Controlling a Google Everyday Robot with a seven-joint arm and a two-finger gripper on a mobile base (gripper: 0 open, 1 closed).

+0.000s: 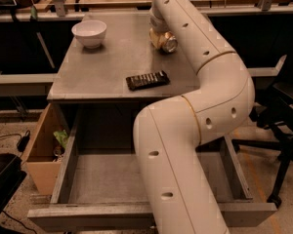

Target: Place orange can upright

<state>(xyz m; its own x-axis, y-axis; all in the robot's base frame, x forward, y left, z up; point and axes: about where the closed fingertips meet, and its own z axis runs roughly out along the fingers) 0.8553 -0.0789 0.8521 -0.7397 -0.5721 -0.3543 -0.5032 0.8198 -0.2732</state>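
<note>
One orange can [166, 42] lies on its side at the far right part of the grey surface [112, 65], silver end toward the camera, just below the end effector [158, 31], and I cannot tell if this end effector grips it or not.

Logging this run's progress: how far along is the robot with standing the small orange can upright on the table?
Done: the gripper is at the shiny orange-copper metal drink can, at the far side of the grey tabletop. In hand: the can is tilted, silver end towards the camera, so it is not upright. Left: stand it on its base and release. The white bowl and black remote sit apart.
</note>
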